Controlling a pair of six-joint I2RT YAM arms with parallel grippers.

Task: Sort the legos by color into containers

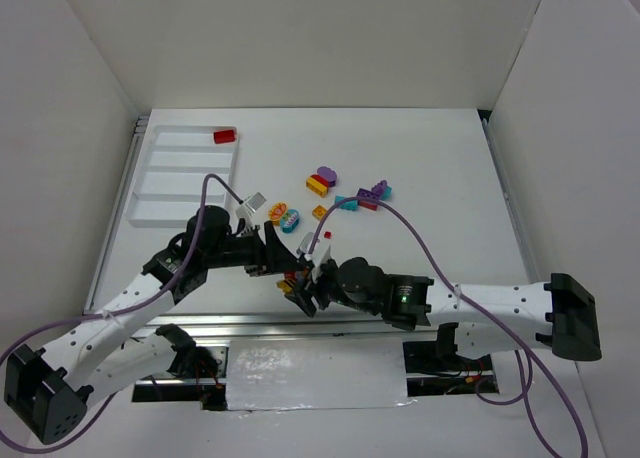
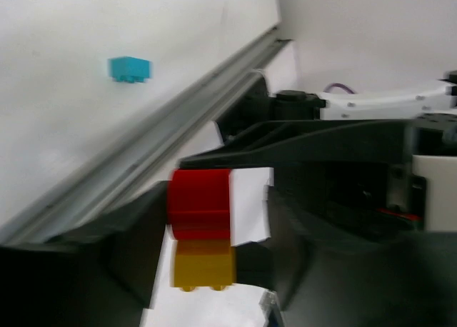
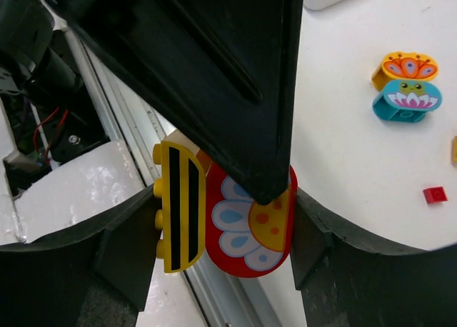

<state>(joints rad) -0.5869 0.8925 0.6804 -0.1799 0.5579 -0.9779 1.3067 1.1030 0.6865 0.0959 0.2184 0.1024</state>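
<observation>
My right gripper is shut on a stacked pair of legos held above the table's near edge: a yellow black-striped brick joined to a red flower-printed brick. My left gripper straddles the same pair from the other side. One of its fingers lies over the red brick's face. In the left wrist view a white gap shows between the red brick and the far finger. The white tray of containers sits at the far left with a red brick in its top compartment.
Loose legos lie mid-table: a purple-and-yellow stack, a teal, purple and red cluster, an orange and a teal rounded brick, a small orange piece and a small red piece. A metal rail edges the table.
</observation>
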